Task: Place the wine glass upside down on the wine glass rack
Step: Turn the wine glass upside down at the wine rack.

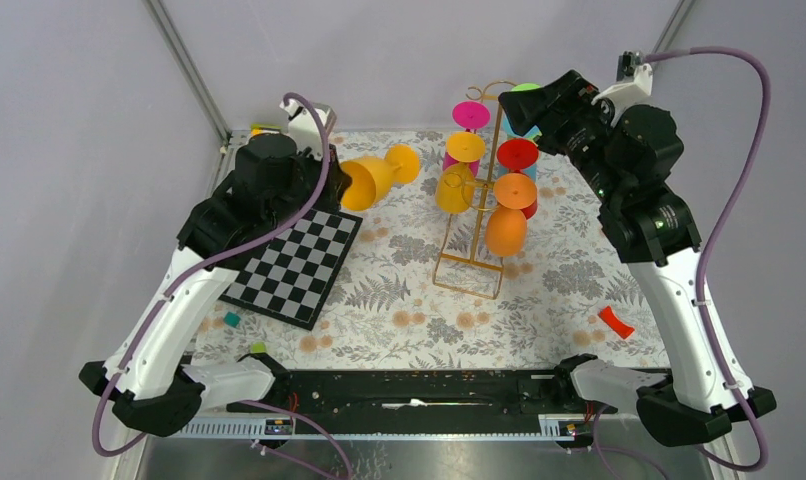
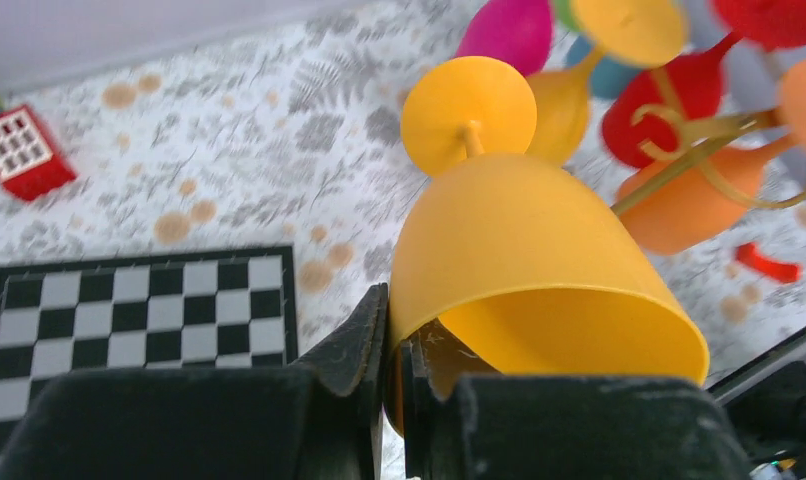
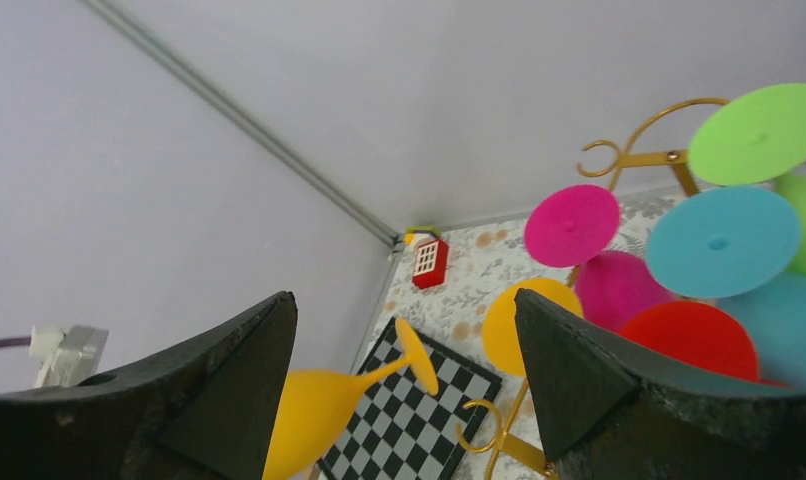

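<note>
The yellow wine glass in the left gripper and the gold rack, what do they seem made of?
The wine glass looks like plastic, satin finish: opaque, even colour, thin rim, dull highlights. The wine glass rack looks like thin metal wire, glossy gold, bent into curled hooks; plated or painted, I cannot tell.

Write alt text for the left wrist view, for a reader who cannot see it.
The left gripper pinches the rim of a yellow wine glass, its foot pointing toward a gold rack hung with coloured glasses. Behind lie a checkerboard and a small red toy on a floral tablecloth.
</note>
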`<move>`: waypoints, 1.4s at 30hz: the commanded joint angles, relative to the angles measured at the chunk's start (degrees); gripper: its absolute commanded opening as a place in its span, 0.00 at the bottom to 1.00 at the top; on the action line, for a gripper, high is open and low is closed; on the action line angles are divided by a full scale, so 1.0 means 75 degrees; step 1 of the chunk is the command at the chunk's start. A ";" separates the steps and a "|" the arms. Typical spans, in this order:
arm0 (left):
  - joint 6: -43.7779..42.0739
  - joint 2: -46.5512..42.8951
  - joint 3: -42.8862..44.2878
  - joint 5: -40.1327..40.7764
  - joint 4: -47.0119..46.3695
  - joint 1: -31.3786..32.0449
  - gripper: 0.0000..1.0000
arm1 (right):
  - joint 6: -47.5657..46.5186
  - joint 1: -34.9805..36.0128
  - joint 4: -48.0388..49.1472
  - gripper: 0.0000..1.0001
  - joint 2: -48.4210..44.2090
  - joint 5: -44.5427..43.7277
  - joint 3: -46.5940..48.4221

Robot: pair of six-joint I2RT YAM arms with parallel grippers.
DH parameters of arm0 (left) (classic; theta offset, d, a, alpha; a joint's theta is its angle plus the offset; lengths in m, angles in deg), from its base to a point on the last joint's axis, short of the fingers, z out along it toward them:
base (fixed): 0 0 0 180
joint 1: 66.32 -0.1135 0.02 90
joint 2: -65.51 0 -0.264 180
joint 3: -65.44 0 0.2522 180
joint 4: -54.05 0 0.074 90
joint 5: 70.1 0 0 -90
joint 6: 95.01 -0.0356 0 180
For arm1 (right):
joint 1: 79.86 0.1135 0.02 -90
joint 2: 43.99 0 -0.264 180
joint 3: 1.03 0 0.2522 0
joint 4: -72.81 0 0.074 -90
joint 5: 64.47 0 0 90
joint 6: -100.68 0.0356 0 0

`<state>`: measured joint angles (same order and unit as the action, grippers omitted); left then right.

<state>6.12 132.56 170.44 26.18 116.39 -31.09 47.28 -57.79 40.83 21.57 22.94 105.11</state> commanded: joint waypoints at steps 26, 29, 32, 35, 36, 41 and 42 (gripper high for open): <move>0.1575 -0.0413 0.0121 -0.2878 -0.3961 0.0003 0.00 | -0.0368 -0.0012 -0.1802 0.69 0.1326 0.3533 0.1870; 0.1645 -0.0355 0.0082 -0.2994 -0.4009 0.0003 0.00 | -0.0597 -0.0001 -0.1992 0.64 0.1457 0.3628 0.2068; 0.1755 -0.0287 0.0054 -0.3091 -0.4059 0.0003 0.00 | -0.0841 0.0048 -0.2179 0.58 0.1609 0.3673 0.2276; 0.1850 -0.0231 0.0029 -0.3142 -0.4076 0.0003 0.00 | -0.1145 0.0115 -0.2427 0.52 0.1775 0.3640 0.2560; 0.1863 -0.0213 0.0023 -0.3145 -0.4069 0.0003 0.00 | -0.1240 0.0135 -0.2518 0.50 0.1835 0.3614 0.2665; 0.1925 -0.0141 -0.0016 -0.3150 -0.4086 0.0003 0.00 | -0.1539 0.0192 -0.2982 0.37 0.2134 0.3601 0.3145; 0.1924 -0.0133 -0.0034 -0.3144 -0.4096 0.0003 0.00 | -0.1575 0.0196 -0.3045 0.33 0.2178 0.3600 0.3198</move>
<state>19.45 131.70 170.44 4.61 90.43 -31.12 38.95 -56.92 20.60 36.67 49.16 125.57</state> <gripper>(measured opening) 0.076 0.388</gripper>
